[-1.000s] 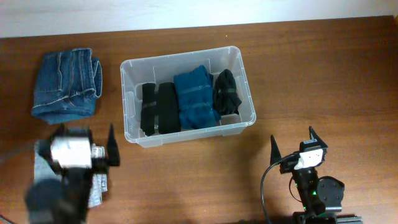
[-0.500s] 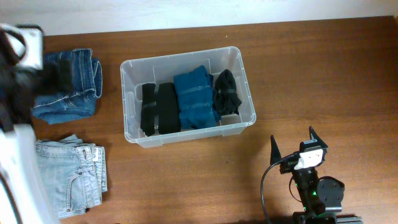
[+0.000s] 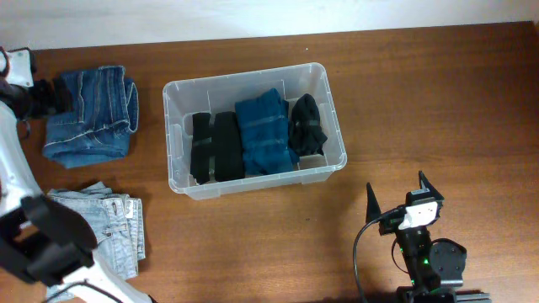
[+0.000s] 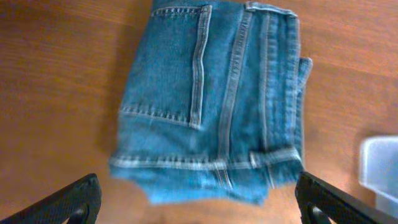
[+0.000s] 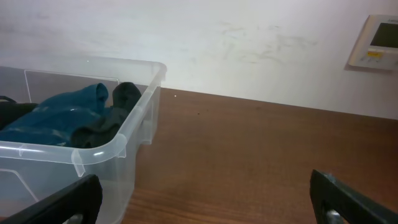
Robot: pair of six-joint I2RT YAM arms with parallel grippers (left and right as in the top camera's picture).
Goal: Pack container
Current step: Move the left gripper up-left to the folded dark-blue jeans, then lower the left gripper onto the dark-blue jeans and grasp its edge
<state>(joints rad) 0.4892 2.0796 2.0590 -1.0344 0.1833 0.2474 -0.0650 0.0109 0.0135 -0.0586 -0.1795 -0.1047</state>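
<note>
The clear plastic container (image 3: 177, 93) stands mid-table and holds two black folded garments (image 3: 215, 147), a teal-blue one (image 3: 265, 133) and a black one (image 3: 305, 122). It also shows in the right wrist view (image 5: 124, 146) and at the right edge of the left wrist view (image 4: 380, 168). Folded dark blue jeans (image 3: 91, 114) lie far left and fill the left wrist view (image 4: 211, 106). My left gripper (image 3: 61, 93) is open and empty just above their left edge (image 4: 199, 202). My right gripper (image 3: 396, 200) is open and empty near the front right (image 5: 205, 205).
Folded light blue jeans (image 3: 97, 236) lie at the front left, partly under my left arm (image 3: 46, 244). A white wall runs behind the table, with a wall panel (image 5: 376, 40) at the right.
My left arm has swung from over the light jeans at the front left to the far left, and its gripper now hangs over the dark jeans. The right arm has not moved.
</note>
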